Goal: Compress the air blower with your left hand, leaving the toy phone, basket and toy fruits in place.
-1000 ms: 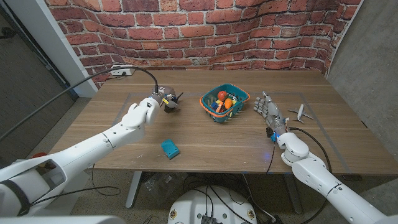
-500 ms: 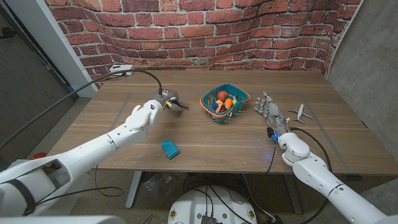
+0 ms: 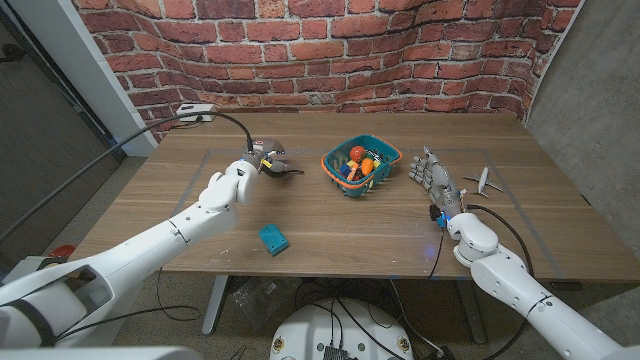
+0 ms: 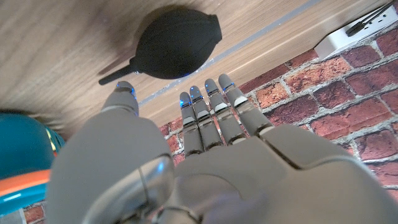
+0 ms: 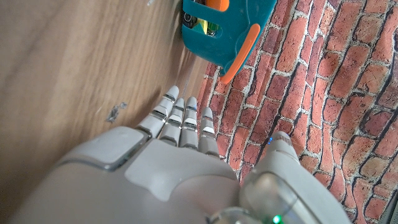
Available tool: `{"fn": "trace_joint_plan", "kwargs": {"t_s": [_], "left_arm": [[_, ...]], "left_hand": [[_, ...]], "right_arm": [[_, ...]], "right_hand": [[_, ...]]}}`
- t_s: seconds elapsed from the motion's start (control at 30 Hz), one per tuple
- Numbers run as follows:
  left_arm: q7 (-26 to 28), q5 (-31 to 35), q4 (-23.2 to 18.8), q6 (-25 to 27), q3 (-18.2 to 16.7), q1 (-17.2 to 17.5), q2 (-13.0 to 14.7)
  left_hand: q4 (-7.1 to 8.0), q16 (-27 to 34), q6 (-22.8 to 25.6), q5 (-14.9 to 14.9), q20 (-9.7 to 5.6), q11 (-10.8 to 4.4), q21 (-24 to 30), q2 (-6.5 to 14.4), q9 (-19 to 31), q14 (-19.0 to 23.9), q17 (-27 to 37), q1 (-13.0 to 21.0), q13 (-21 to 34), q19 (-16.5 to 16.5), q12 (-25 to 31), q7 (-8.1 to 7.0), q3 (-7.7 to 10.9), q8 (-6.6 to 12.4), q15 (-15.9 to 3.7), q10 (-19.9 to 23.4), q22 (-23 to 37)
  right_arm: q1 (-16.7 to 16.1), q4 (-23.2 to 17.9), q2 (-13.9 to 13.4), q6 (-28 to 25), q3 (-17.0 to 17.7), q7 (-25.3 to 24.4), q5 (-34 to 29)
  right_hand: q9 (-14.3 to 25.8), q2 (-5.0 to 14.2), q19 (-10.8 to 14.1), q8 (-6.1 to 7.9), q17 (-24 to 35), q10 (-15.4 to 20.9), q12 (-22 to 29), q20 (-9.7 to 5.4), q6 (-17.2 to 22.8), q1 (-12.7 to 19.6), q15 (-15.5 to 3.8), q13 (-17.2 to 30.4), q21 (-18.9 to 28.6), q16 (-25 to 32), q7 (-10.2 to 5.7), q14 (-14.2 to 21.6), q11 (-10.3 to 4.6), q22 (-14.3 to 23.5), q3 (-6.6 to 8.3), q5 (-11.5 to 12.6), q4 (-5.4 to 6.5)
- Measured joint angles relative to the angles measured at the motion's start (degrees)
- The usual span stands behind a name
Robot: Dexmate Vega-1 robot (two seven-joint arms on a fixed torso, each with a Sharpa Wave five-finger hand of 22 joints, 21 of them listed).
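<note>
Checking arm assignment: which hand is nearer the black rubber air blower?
Left. The left hand hovers right at the black rubber air blower, fingers apart; the right hand waits beyond the teal basket.

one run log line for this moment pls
left robot hand: open, fingers apart, above air blower, no contact | right robot hand: open, idle beside basket | toy phone: on table | squeeze: not yet done

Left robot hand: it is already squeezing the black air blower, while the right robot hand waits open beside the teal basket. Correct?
Not quite. The left robot hand is not squeezing the air blower; the left wrist view shows its fingers straight and apart from the bulb, which lies on the table. The rest holds: the right robot hand waits open beside the teal basket.
</note>
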Motion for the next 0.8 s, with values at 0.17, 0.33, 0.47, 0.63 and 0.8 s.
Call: {"fn": "trace_joint_plan", "kwargs": {"t_s": [0.17, 0.33, 0.47, 0.63, 0.8], "left_arm": [[3.49, -4.90, -1.34, -0.91, -3.18, 2.28, 0.25], [6.53, -10.14, -2.53, -3.15, -7.10, 5.05, 0.36], [6.53, -10.14, -3.29, -3.15, -10.93, 7.85, 0.38], [13.30, -25.00, -3.92, -12.44, -14.75, 10.72, 0.38], [15.10, -31.58, -4.17, -17.53, -18.27, 13.46, 0.24]], "left_hand": [[2.28, 0.00, -0.61, 0.00, 1.32, 0.82, -0.32, 1.88, 0.00, -1.09, 0.27, -2.73, 0.00, -1.52, 0.24, 0.61, -0.38, 0.46, 0.13, -0.81, 0.00], [3.64, 0.00, -1.31, 0.00, 2.68, 2.16, -0.99, 2.79, 0.00, -2.96, 0.29, -4.71, 0.00, -3.17, 0.49, 1.31, -0.75, 0.69, 0.97, -1.68, 0.00], [4.39, 0.00, -1.81, 0.00, 2.87, 3.40, -1.42, 3.39, -0.01, -4.15, 0.27, -5.62, 0.00, -4.28, 0.49, 2.06, -1.06, 0.69, 1.50, -2.52, -0.01], [5.29, 0.00, -2.94, 0.00, 3.25, 4.39, -1.86, 3.08, -0.01, -5.41, 0.11, -7.27, -0.01, -5.54, 0.49, 2.93, -1.81, 0.69, 2.55, -3.31, -0.01], [5.61, 0.00, -3.64, 0.00, 3.27, 5.22, -2.21, 3.46, -0.01, -6.36, 0.12, -8.11, -0.01, -6.14, 0.49, 3.09, -2.13, 0.43, 2.94, -4.14, -0.01]], "right_arm": [[0.00, 0.06, 0.07, 0.17, 0.00, -0.05, -0.14], [0.17, 0.19, 0.17, 0.32, -0.01, -0.06, -0.28], [0.17, 0.19, 0.17, 0.38, -0.01, -0.02, -0.38], [0.65, 0.45, 0.30, 0.49, -0.19, 0.15, -0.51], [1.02, 0.70, 0.40, 0.81, -0.32, 0.45, -0.71]], "right_hand": [[0.00, 0.00, 0.00, 0.00, 0.00, 0.00, 0.00, 0.00, 0.00, 0.00, -0.06, 0.00, -0.26, 0.00, 0.00, 0.06, 0.00, 0.00, 0.00, 0.00, 0.00], [0.00, 0.00, -0.01, 0.00, 0.00, 0.00, 0.00, 0.00, 0.00, 0.00, -0.07, 0.00, -0.26, 0.00, 0.00, 0.07, 0.00, 0.00, 0.00, 0.00, 0.00], [0.00, 0.00, -0.01, 0.00, 0.00, 0.00, 0.00, 0.00, 0.00, 0.00, -0.07, 0.00, -0.26, 0.00, 0.00, 0.07, 0.00, 0.00, 0.00, 0.00, 0.00], [0.00, 0.00, -0.01, 0.00, 0.00, 0.00, 0.00, 0.00, -0.01, 0.00, -0.08, 0.00, -0.26, 0.00, -0.01, 0.07, 0.00, 0.00, 0.00, 0.00, 0.00], [0.00, 0.00, -0.01, 0.00, 0.00, 0.00, 0.00, 0.01, -0.01, 0.00, -0.08, 0.00, -0.26, 0.00, -0.01, 0.08, 0.00, 0.00, 0.00, 0.00, 0.00]]}}
